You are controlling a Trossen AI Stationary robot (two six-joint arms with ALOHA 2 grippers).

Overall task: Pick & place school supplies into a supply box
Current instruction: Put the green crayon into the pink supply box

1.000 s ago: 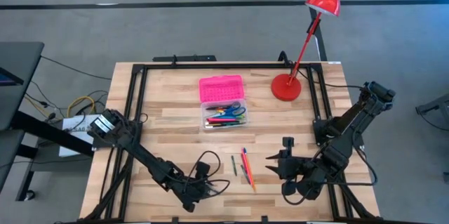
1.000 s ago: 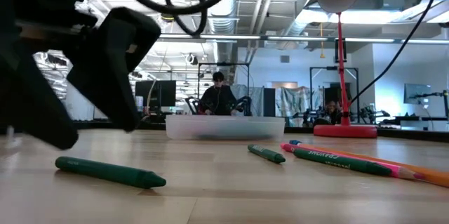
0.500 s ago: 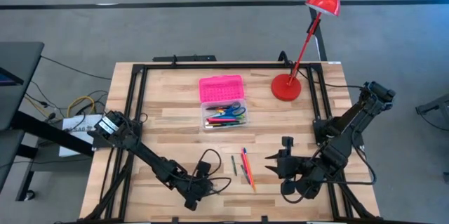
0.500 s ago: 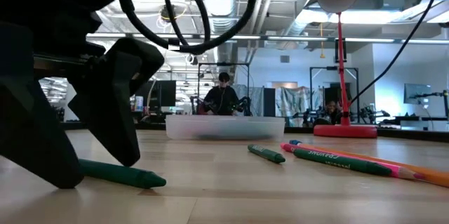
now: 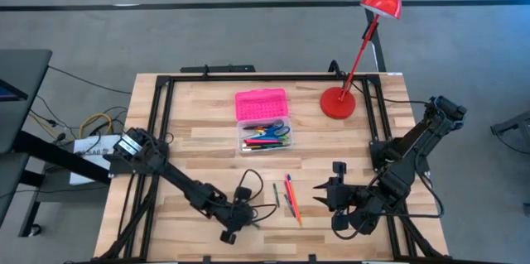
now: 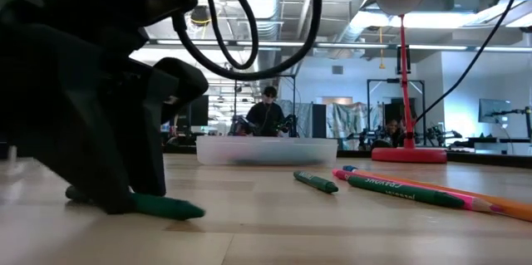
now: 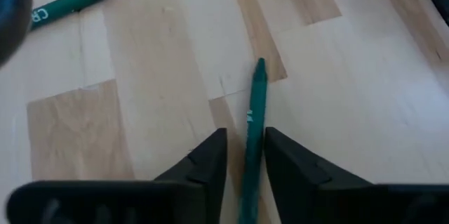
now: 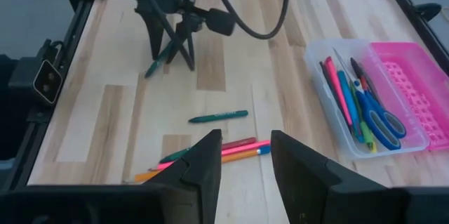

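Fingers of the left gripper (image 7: pixel 244 161) have dropped and narrowed around the green crayon (image 7: pixel 251 140) since a second ago; right gripper (image 8: pixel 244 155) waits, jaws apart.

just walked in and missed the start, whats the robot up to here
It is clearing school supplies off the table into the supply box, which is open and already holds pens and scissors. The left gripper is down at the table's front edge, its fingers on either side of a green crayon lying on the wood. The right gripper hangs open and idle. A few more crayons lie loose.
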